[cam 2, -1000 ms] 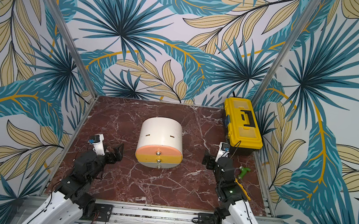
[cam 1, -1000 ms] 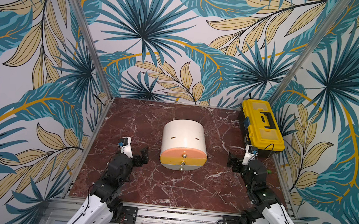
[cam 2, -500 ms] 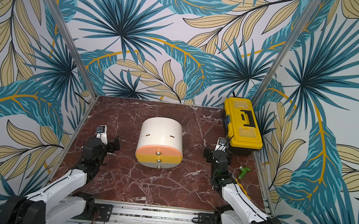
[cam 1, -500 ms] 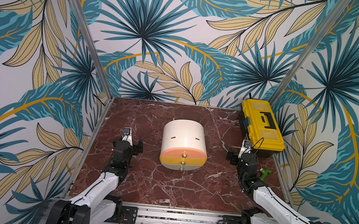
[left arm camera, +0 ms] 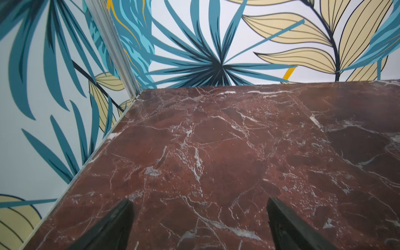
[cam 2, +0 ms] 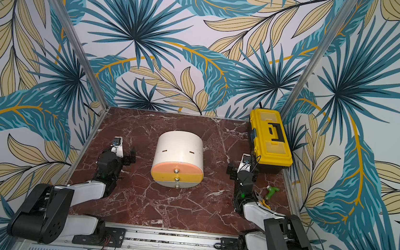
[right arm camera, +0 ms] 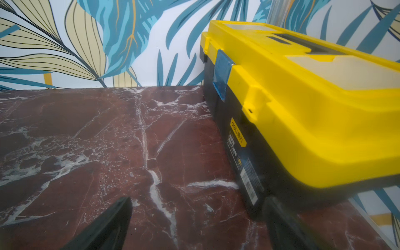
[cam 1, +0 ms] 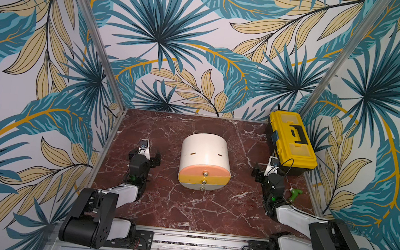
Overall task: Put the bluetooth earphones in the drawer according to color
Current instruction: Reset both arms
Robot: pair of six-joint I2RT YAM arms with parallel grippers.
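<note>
Drawer: small cream round-topped cabinet (cam 1: 204, 156), its peach, yellow and grey fronts shut, mid red-brown marble worktop (cam 1: 185, 212), knobs facing the arms | lies between left gripper (left arm camera: 199, 202) and right gripper (right arm camera: 197, 200), about equally near | both grippers wide open, empty | bluetooth earphones: none in view

Cream round-topped drawer (cam 1: 204, 165) stands centrally, peach, yellow, grey fronts closed.

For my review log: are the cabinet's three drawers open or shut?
Shut: all three drawer fronts sit flush with the cabinet in both top views.
</note>
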